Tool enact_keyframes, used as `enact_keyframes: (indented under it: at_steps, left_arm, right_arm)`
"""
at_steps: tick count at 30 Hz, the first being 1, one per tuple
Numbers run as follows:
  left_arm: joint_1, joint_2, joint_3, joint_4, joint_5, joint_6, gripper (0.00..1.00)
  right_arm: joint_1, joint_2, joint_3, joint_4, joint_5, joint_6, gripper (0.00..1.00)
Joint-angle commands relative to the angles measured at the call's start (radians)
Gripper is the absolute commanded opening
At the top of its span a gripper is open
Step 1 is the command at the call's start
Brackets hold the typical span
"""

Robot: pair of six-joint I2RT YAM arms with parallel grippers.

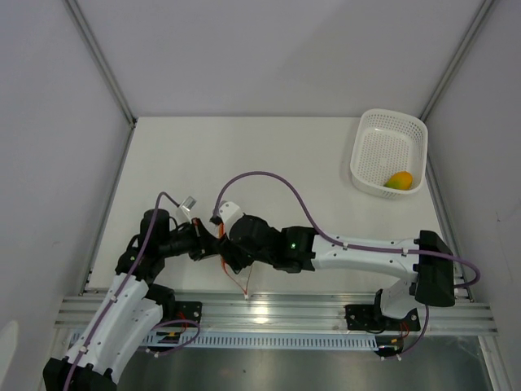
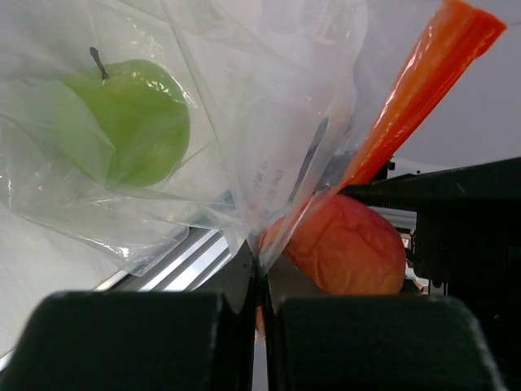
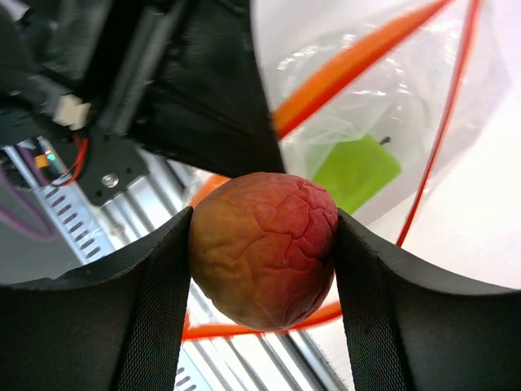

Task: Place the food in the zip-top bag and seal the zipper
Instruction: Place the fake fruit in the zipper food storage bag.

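One fruit, red-orange piece (image 3: 262, 248), clamped between part-spread right fingers (image 3: 155, 326). Mouth of zip-top bag (image 3: 391, 106) lies at 1 o'clock from it, zipper (image 3: 350, 69) running 8-to-2. Bag film pinched in fully closed left fingers (image 2: 130, 342). Inside: lime-green ball (image 3: 356, 171). In basket (image 1: 387, 130), 2 o'clock on table (image 1: 244, 155): yellow-orange piece (image 1: 398, 180).

White table (image 1: 269, 163); white perforated basket (image 1: 387, 147) standing at far right corner.

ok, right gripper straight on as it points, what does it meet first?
Probably the clear bag, near its orange zipper strip, just past the fruit its fingers hold. The left gripper pinching the bag is beside that line; depth unclear.
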Motion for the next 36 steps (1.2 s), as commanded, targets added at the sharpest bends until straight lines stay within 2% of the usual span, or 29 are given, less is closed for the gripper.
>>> enact_keyframes:
  at_steps: [1,16,21,27,31,36]
  left_arm:
    - [-0.005,-0.018,0.022,0.016,0.014,-0.019,0.01]
    - [-0.003,-0.042,0.039,-0.017,0.025,-0.020,0.01]
    - [-0.003,-0.056,0.035,-0.024,0.025,-0.022,0.00]
    - [-0.003,-0.068,0.041,-0.027,0.025,-0.028,0.01]
    - [-0.003,-0.067,0.039,-0.024,0.025,-0.028,0.01]
    - [-0.003,-0.062,0.038,-0.023,0.027,-0.026,0.01]
  right_arm:
    - [-0.022,0.024,0.056,-0.007,0.027,-0.004,0.00]
    - [-0.087,0.125,0.166,-0.080,0.113,0.019,0.00]
    - [-0.095,0.139,0.186,-0.102,0.139,0.028,0.08]
    - [-0.099,0.138,0.186,-0.128,0.169,0.035,0.22]
    - [-0.102,0.138,0.185,-0.137,0.173,0.034,0.46]
    - [-0.098,0.130,0.183,-0.131,0.169,0.038,0.66]
